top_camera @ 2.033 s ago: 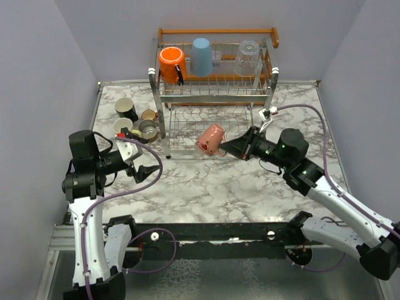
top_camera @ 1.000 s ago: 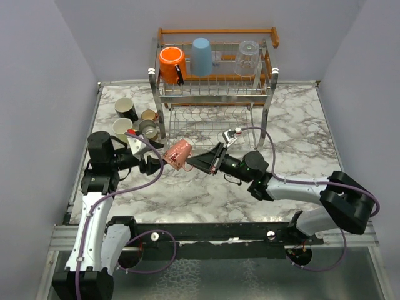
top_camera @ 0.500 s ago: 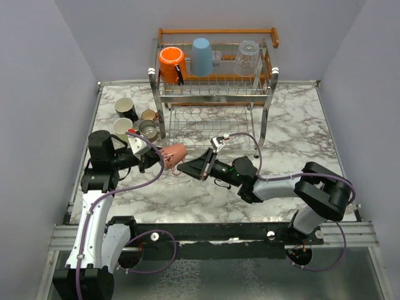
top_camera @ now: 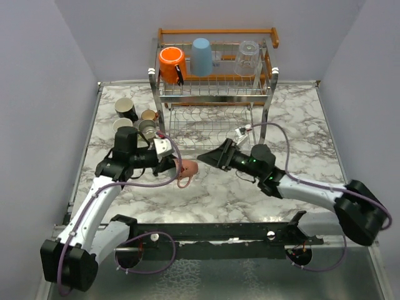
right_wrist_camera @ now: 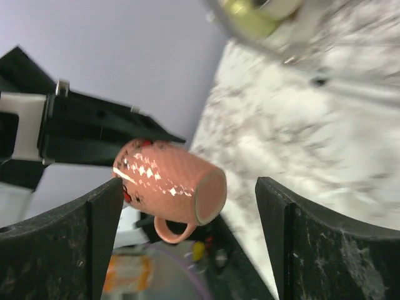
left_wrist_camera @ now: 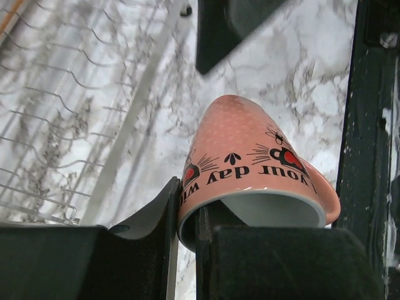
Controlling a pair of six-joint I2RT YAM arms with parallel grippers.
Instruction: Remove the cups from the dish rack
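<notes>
Pink mug [left_wrist_camera: 250,165] x1, ctr frame, rim pinched by left gripper [top_camera: 174,165]; right gripper [top_camera: 208,157] jaws spread, just beside it. Dish rack [top_camera: 215,30] top tier, 3 pcs: orange cup [top_camera: 169,61], blue cup [top_camera: 200,55], clear glass [top_camera: 247,56]. Upper left: 4 table cups [top_camera: 125,107].

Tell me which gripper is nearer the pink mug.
Left. The left gripper grips the pink mug by its rim; the right gripper stands open just right of it, apart.
</notes>
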